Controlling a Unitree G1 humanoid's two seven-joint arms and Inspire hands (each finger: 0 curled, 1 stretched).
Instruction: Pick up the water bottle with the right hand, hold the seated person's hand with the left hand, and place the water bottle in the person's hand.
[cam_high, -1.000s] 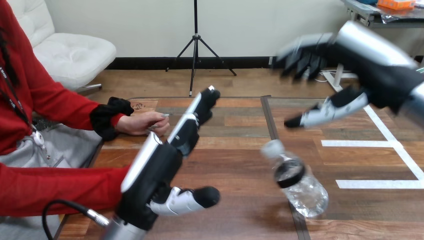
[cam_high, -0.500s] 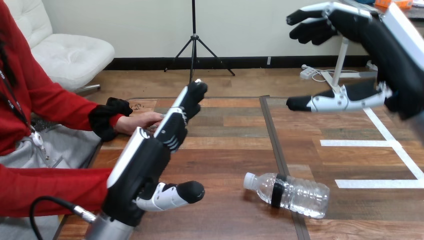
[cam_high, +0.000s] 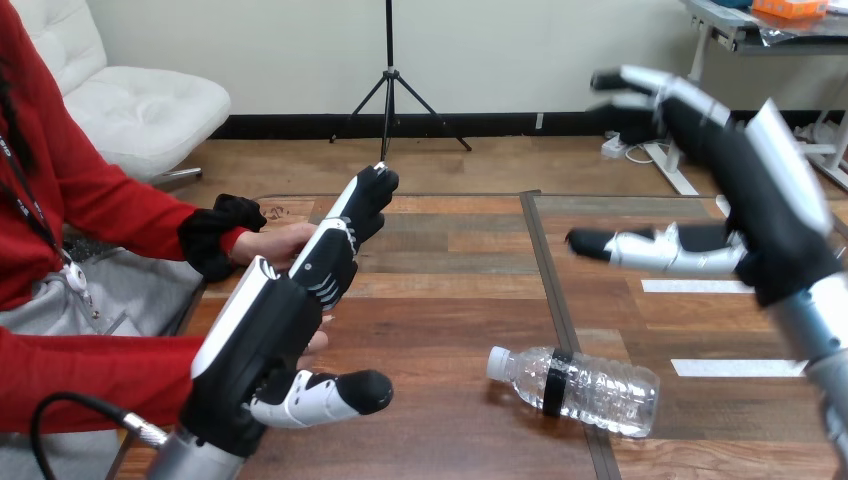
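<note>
Head view: the water bottle (cam_high: 580, 388) lies on its side on the surface (cam_high: 450, 300), lower centre-right. Upper right, the right hand (cam_high: 775, 230) hangs open above it; lower left, the left hand (cam_high: 265, 345) is open near the person's hand (cam_high: 275, 243). Being round, the bottle may roll from a careless grasp.

We count one water bottle (cam_high: 580, 388) out there, with one white cap (cam_high: 497, 362) and one black band (cam_high: 556, 383), all on one wooden table (cam_high: 450, 300). Robot hands, we have two: the left hand (cam_high: 270, 350) and the right hand (cam_high: 760, 220). For the person we make it two as well: one person's hand (cam_high: 275, 243) in plain sight, and a second hand (cam_high: 319, 343), just a sliver behind the left hand. Crosswise white tape strips, we count two: the upper strip (cam_high: 695, 286) and the lower strip (cam_high: 738, 368).
</note>
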